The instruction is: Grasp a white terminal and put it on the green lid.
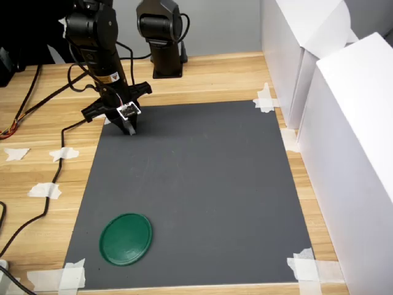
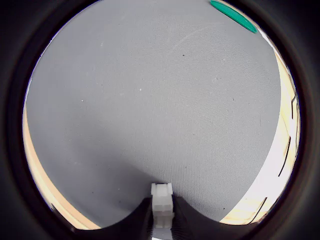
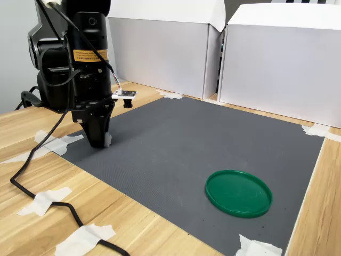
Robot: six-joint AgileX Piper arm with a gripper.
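In the second exterior view the flat round dark-green plastic lid (image 3: pixel 238 193) lies nearest on the dark grey mat (image 3: pixel 213 144), well apart from everything else. Far across the mat from the lid, at the left corner, the black gripper (image 2: pixel 162 216) stands closed on the tiny white plastic terminal (image 2: pixel 162 204), pinched between both fingers. The grip looks narrow; over the long carry to the lid the terminal could twist or slip free.
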